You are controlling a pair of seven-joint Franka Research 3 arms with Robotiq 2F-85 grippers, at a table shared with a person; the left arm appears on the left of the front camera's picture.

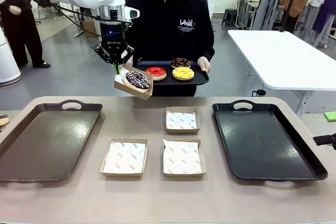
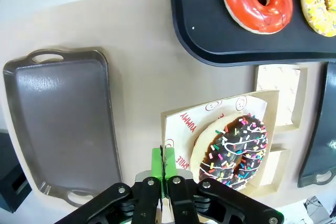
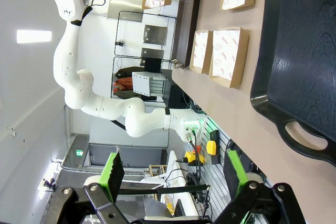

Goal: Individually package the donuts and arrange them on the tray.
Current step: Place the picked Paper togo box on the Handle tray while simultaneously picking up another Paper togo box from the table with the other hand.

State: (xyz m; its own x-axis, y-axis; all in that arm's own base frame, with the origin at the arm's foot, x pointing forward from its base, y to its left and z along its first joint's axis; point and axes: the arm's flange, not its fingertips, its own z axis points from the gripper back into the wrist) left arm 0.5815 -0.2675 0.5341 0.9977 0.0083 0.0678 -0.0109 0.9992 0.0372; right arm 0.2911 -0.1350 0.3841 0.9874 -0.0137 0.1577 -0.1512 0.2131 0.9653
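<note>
Over far table edge, L tool tight on carton w/ donut

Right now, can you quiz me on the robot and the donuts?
1. True or false: the left gripper is pinching the cardboard box that holds the sprinkled donut.
2. How many donuts lie on the small black tray that the person holds? A) two B) three C) four
3. Fill in: the right gripper is ____.
Key: 1 true; 2 B; 3 open.
</note>
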